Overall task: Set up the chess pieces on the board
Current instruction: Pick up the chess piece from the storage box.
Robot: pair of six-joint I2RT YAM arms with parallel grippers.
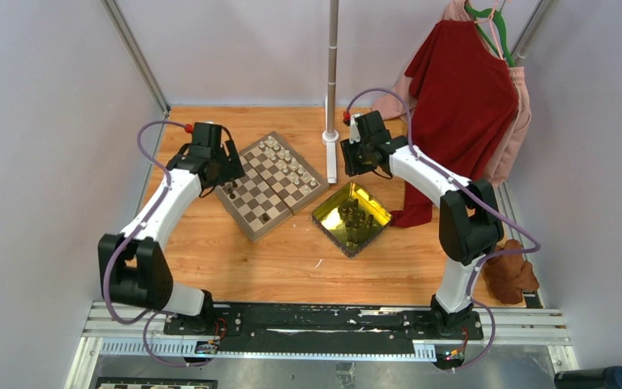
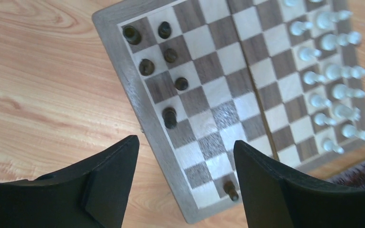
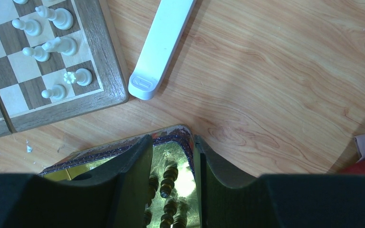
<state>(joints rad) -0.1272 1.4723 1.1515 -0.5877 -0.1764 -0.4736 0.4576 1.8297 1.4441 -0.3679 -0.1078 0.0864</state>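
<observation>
Over the left edge of the board (image 2: 127,71), the left hand (image 2: 185,142) gaped empty above standing dark pieces (image 2: 170,117); it should lift straight clear. The right hand (image 3: 172,138), half-open and empty, hovered over the tray (image 1: 330,200).

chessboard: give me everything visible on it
The board is a flat wooden square with light and dark brown checks inside a plain wood rim. A seam like a fold runs across its middle. It lies flat on the table, turned diagonally to the arms. White pieces stand in two rows along one side. Seven dark pieces stand loosely spread near the opposite side. The left gripper hovers open above that side, touching nothing.
</observation>
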